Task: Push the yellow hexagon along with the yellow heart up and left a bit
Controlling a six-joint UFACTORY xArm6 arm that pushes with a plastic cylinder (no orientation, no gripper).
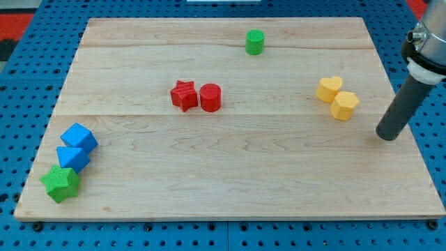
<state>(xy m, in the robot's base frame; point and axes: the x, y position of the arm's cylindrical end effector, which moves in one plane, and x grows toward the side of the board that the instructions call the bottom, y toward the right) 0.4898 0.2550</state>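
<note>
The yellow hexagon (344, 105) lies at the view's right on the wooden board (223, 174). The yellow heart (329, 89) touches it on its upper left. My tip (387, 135) is the lower end of the dark rod that comes in from the view's upper right. It rests on the board to the lower right of the hexagon, about a block's width away and touching no block.
A red star (184, 95) and a red cylinder (210, 97) sit together at the middle. A green cylinder (255, 42) stands near the top edge. Two blue blocks (78, 139) (72, 158) and a green star (60, 183) cluster at the lower left.
</note>
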